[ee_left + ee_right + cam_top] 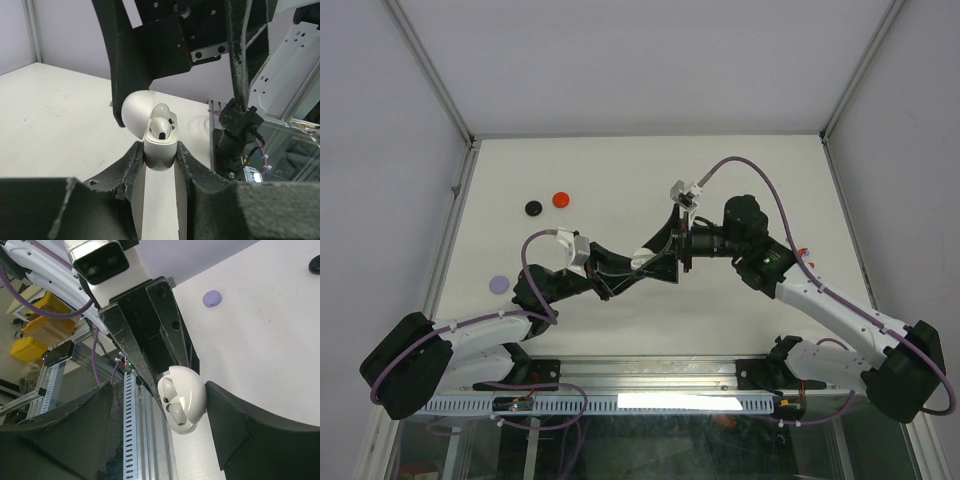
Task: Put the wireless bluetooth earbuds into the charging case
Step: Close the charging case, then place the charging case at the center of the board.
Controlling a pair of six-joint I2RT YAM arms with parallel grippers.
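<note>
Left gripper [159, 151]: pinching case [156, 150] between its fingertips | Right gripper [159, 390]: standing spread, straddling the lid [136, 106] | Earbuds [161, 127]: both apparently sitting in case | Pending: lid standing open, closing likely outstanding

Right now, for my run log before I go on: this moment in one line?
left gripper: shut on case | earbuds: both in case | lid: open | right gripper: open, straddling case
</note>
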